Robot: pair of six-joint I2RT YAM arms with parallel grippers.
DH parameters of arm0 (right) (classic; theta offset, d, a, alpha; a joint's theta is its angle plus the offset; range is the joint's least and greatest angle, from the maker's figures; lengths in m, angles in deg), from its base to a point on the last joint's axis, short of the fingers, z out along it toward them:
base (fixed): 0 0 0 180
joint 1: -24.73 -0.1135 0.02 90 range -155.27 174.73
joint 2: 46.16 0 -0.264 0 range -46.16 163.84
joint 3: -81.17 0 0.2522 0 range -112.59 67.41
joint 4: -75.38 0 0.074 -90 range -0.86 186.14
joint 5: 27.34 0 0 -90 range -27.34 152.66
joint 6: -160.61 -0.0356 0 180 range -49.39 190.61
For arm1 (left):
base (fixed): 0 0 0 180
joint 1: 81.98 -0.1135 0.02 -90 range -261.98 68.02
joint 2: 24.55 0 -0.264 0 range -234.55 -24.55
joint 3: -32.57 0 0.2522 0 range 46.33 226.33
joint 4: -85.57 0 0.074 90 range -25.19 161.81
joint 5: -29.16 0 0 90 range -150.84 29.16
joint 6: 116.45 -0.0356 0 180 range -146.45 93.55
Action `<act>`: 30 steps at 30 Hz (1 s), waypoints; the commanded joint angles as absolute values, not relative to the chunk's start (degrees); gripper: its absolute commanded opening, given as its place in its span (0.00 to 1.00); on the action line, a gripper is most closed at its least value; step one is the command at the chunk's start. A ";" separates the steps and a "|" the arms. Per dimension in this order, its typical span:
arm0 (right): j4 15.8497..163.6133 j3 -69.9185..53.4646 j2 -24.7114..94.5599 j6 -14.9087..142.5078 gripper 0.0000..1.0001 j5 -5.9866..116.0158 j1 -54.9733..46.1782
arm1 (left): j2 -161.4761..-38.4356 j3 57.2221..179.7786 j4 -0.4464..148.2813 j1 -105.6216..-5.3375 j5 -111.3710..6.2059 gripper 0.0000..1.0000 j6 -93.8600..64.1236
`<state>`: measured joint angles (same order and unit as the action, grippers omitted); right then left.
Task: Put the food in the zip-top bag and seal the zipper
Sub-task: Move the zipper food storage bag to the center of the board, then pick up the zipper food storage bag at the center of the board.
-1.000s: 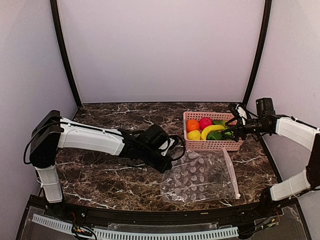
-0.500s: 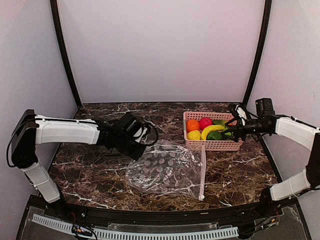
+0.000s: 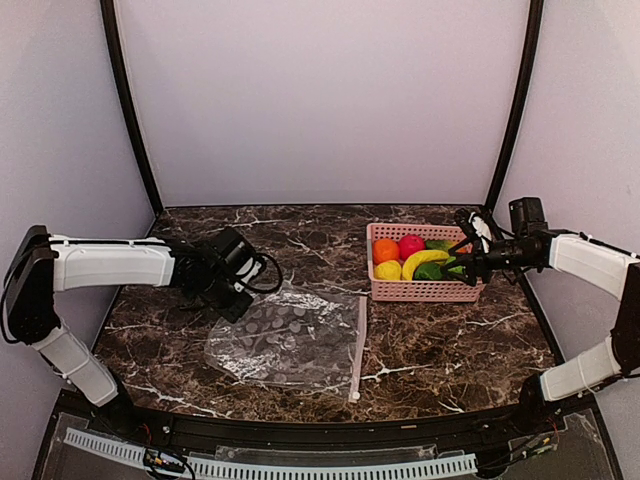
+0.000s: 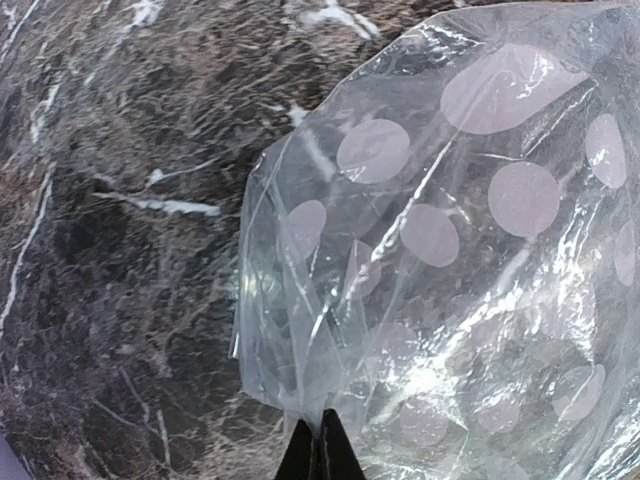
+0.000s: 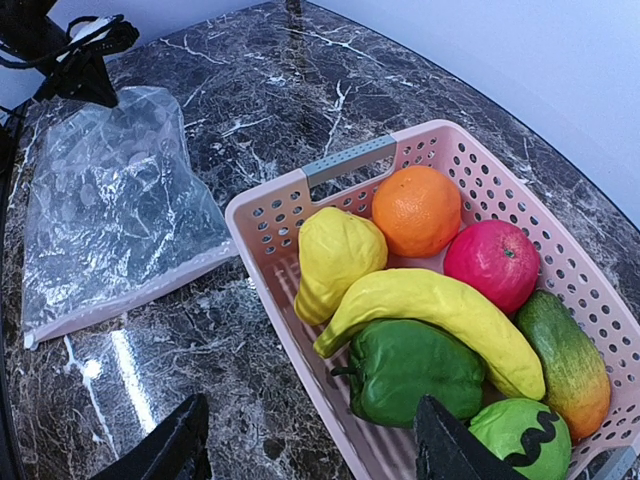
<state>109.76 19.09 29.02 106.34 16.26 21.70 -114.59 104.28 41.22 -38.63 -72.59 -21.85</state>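
Left gripper (image 4: 320, 452): pinches fully closed on the crumpled left edge of the zip-top bag (image 3: 290, 335). Right gripper (image 3: 458, 258): spreads wide, holds nothing, hangs over the right end of the pink basket (image 3: 425, 291).

All round: pale lilac walls (image 3: 320, 100), with black curved poles (image 3: 128, 110) at the back corners. Underneath: glossy dark marble-look table (image 3: 450, 340), veined white. Lying flat left of centre: the zip-top bag, zipper (image 3: 357, 345) along its right edge, apart from the basket.

Inside the basket: banana (image 5: 440, 310), green pepper (image 5: 415, 370), mango-like piece (image 5: 565, 360), lemon (image 5: 335, 255), orange (image 5: 417, 208), red fruit (image 5: 497, 262).
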 commanded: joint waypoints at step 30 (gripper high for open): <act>109.33 19.78 29.81 106.47 0.68 16.56 20.78 | -142.96 155.74 14.47 -16.75 -88.88 0.59 0.75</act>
